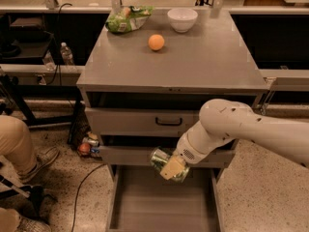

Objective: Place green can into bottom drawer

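My gripper [170, 167] is shut on the green can [159, 159], a shiny green-and-silver drink can held on its side. It hangs in front of the middle drawer's face, just above the back part of the bottom drawer [145, 207], which is pulled out with its flat grey floor showing. My white arm reaches in from the right.
On the grey cabinet top [203, 62] lie an orange ball [156, 42], a white bowl [182, 19] and a crinkled green snack bag [126, 19]. A person's leg and shoe [24, 153] are at the left. Cans [88, 145] and a cable lie on the floor by the cabinet.
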You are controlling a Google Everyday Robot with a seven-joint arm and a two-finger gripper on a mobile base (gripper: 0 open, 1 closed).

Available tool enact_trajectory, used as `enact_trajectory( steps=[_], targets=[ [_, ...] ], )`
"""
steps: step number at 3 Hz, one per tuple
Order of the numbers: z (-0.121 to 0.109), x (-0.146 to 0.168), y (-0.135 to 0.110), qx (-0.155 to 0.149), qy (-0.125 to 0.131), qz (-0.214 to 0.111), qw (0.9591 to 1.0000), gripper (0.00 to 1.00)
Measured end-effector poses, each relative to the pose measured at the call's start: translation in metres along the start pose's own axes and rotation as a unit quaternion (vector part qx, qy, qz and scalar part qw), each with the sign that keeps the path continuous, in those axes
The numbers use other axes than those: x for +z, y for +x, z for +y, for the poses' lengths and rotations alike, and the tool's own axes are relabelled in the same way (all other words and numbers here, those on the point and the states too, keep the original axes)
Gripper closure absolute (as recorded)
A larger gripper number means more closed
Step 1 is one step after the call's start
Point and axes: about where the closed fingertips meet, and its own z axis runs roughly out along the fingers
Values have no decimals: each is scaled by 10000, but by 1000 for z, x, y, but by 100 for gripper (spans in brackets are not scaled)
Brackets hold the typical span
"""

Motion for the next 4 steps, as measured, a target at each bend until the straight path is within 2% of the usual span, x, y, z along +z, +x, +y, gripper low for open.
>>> enact_trajectory(
  steps=[1, 2, 3, 4],
  targets=[
    [-2, 9, 5, 109, 27, 84, 9999, 100],
    [-12, 58, 37, 560, 43, 118, 9984, 100],
    [-27, 122, 66, 1032, 130, -78, 9945, 100],
    [-39, 178, 87, 1365, 68, -333, 9901, 100]
  ],
)
